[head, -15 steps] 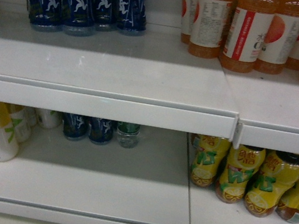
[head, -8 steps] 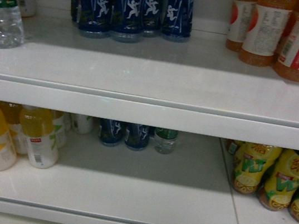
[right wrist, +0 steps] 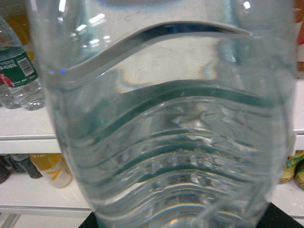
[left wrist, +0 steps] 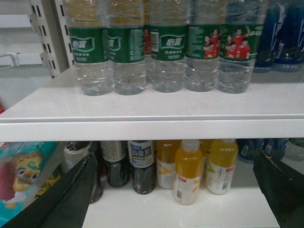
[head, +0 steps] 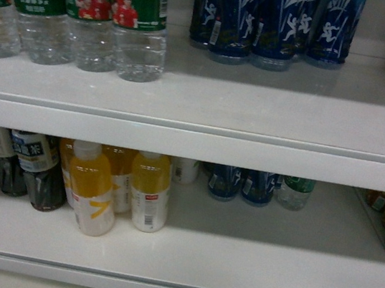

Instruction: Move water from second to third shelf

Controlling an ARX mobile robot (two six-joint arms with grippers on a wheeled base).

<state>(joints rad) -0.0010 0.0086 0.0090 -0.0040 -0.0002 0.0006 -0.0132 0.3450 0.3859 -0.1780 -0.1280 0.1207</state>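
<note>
The two big white boards frame my job: the upper shelf [head: 269, 116], where a row of waters [head: 73, 18] stands at the left, and the lower shelf [head: 269, 264], which I take to be the target. The water [right wrist: 175, 142] I am moving fills the right wrist view, clear and ribbed, off any board and hanging in front of the rack, out of the head view. So by my reading the pick is done, and the carry down and the set-down are left. The right gripper [right wrist: 185, 223] shows only as dark slivers at the bottom corners beside the bottle, and I judge it is pinching the water. On the lower shelf the middle and right front look bare, which seems the easy landing spot. The left is crowded with yellow juices [head: 109, 189] and dark teas [head: 29, 170] that I would not want to knock. At the back stand blue bottles [head: 241, 184] and one small green-labelled bottle [head: 295, 192]. The front lip of the upper shelf is what I must duck under, and taller blue bottles [head: 276, 22] stand above, right of the waters. The left gripper [left wrist: 174, 164] hangs with its jaws spread wide and nothing between them, low in front of the juices, so I judge it far enough back to be out of the way. A cartoon packet [left wrist: 19, 178] sits far left.
</note>
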